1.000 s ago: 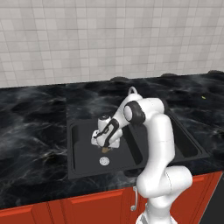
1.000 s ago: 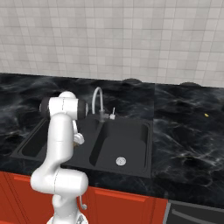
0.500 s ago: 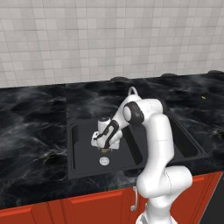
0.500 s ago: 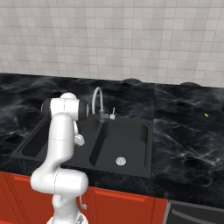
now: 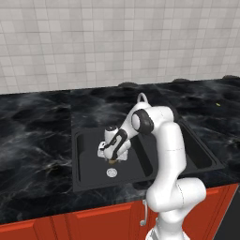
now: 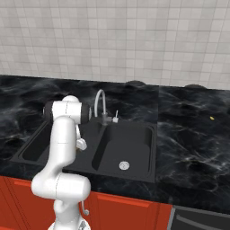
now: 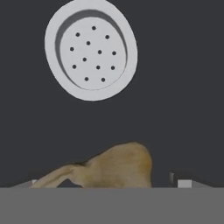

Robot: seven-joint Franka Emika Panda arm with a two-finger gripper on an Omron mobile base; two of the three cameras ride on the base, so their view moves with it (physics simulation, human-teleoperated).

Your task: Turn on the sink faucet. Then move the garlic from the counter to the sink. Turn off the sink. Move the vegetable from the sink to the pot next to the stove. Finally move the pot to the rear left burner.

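Note:
The garlic (image 7: 118,164), a tan-brown bulb, lies on the floor of the left bowl of the dark grey sink (image 5: 84,159), just behind that bowl's round silver drain (image 7: 91,49). My gripper (image 7: 107,183) hangs low inside this bowl, right over the garlic (image 5: 112,161). It is open, and its jaws straddle the bulb without touching it. In the left base view the gripper (image 5: 112,153) points down from the bent arm. The sink faucet (image 6: 99,104), a silver gooseneck with a short side lever (image 6: 116,117), stands behind the divider between the bowls.
Black marble counter (image 5: 33,126) surrounds the sink above red cabinet fronts (image 6: 121,209). The right bowl holds only its drain (image 6: 124,165). A tiny yellow speck (image 6: 211,118) lies on the counter far right. The tiled wall (image 5: 117,42) closes the back.
The hand has eased slightly lower over the garlic. The jaws stay wide and the garlic has not moved.

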